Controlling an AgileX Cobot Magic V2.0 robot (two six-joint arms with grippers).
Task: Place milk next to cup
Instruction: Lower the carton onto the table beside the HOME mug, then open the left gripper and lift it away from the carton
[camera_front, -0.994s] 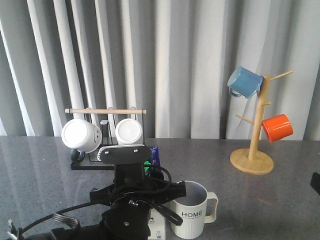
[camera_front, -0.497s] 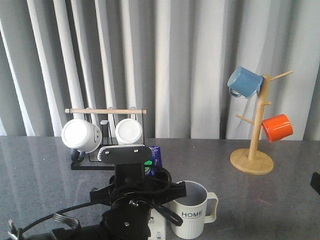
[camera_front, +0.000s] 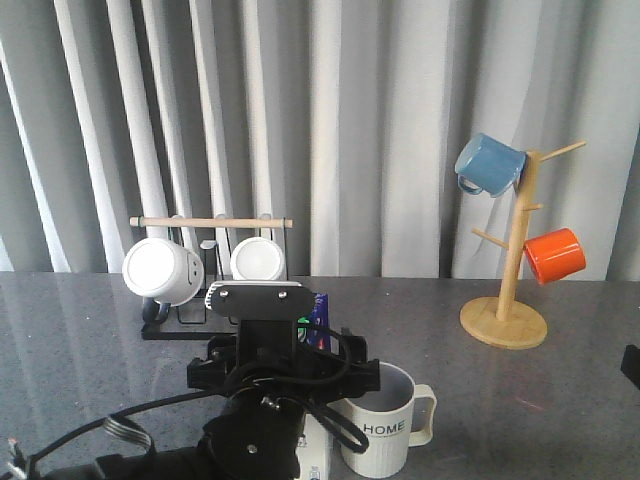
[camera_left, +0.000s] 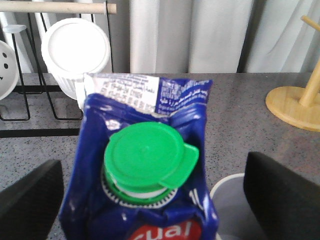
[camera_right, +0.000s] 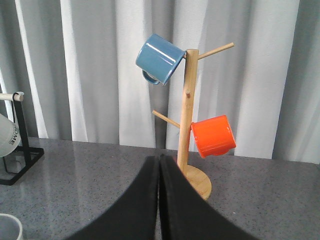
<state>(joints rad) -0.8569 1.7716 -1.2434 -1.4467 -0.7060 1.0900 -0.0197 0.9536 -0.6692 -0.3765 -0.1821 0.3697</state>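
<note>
The milk (camera_left: 145, 165), a blue carton with a green cap and red label, stands upright between my left gripper's (camera_left: 152, 200) two black fingers (camera_left: 280, 195). The jaws are spread wide, with a gap on each side of the carton. The cup (camera_front: 385, 420), pale grey with "HOME" on it, stands just right of the milk (camera_front: 318, 318); its rim shows in the left wrist view (camera_left: 227, 205). In the front view my left arm hides most of the carton. My right gripper (camera_right: 159, 165) is shut and empty, far right, facing the mug tree.
A black wire rack (camera_front: 180, 320) with a wooden rod holds two white mugs (camera_front: 160, 270) behind the milk. A wooden mug tree (camera_front: 505, 320) at the back right carries a blue mug (camera_front: 488, 165) and an orange mug (camera_front: 555, 255).
My left wrist has risen a little and shifted slightly right over the carton. The milk and the cup have stayed in place. The right arm has not moved.
</note>
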